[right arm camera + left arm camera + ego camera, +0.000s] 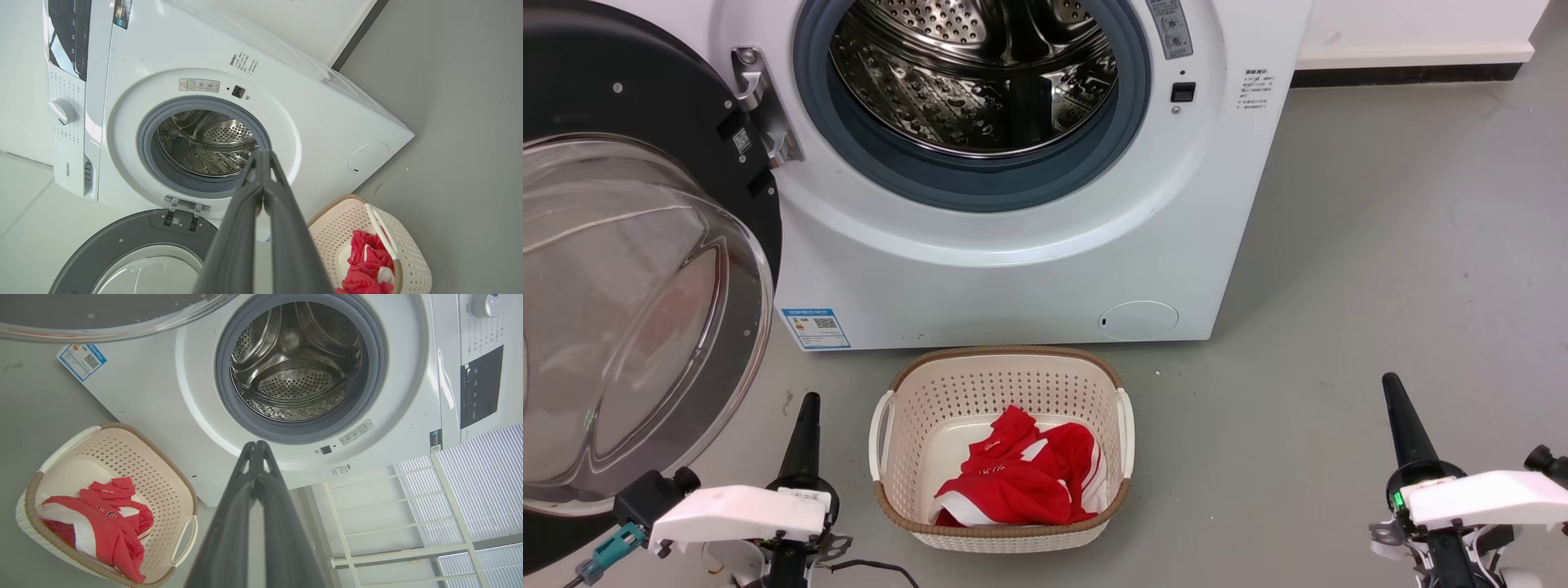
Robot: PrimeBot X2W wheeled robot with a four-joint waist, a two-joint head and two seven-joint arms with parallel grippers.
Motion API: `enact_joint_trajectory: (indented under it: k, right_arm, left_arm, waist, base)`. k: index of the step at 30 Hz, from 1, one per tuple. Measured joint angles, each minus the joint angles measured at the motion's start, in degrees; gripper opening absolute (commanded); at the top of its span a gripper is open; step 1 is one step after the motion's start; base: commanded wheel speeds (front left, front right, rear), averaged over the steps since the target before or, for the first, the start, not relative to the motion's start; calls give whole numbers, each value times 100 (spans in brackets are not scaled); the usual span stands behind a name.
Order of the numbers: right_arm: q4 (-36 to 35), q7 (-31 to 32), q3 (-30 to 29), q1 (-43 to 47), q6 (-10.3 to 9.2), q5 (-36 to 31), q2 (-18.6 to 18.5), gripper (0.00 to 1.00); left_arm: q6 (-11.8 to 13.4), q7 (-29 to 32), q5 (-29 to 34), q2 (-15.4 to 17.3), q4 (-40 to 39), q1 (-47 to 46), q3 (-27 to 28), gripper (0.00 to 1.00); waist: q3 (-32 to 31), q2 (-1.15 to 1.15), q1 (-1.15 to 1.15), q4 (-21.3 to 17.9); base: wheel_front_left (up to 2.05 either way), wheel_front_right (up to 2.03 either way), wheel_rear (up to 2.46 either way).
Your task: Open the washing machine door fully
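The washing machine door (629, 269), a black disc with a bulging clear glass bowl, hangs swung wide open to the left of the white machine (1013, 269) on its metal hinge (764, 106). The steel drum (976, 73) lies exposed inside the grey rubber ring. In the right wrist view the door (135, 245) shows below the drum opening (204, 147). My left gripper (809, 400) is shut, low on the left just beside the door's lower edge, holding nothing. My right gripper (1390, 382) is shut too, low on the right over bare floor. Both fingertip pairs (256, 444) (263, 153) meet.
A cream laundry basket (890, 408) with a red and white garment (1021, 478) stands on the grey floor right in front of the machine, between my two arms. A small round service flap (1138, 320) sits at the machine's lower right. Open floor stretches to the right.
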Motion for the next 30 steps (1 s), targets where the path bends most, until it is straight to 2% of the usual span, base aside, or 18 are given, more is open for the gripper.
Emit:
enact_joint_trajectory:
  k: [30]
  right_arm:
    - [112,415,-130,-65,0,1593,0,0]
  left_arm:
    - [-64,393,-1577,0,63,-64,124,0]
  waist:
    - [-133,0,0,25]
  base:
    - [0,0,0]
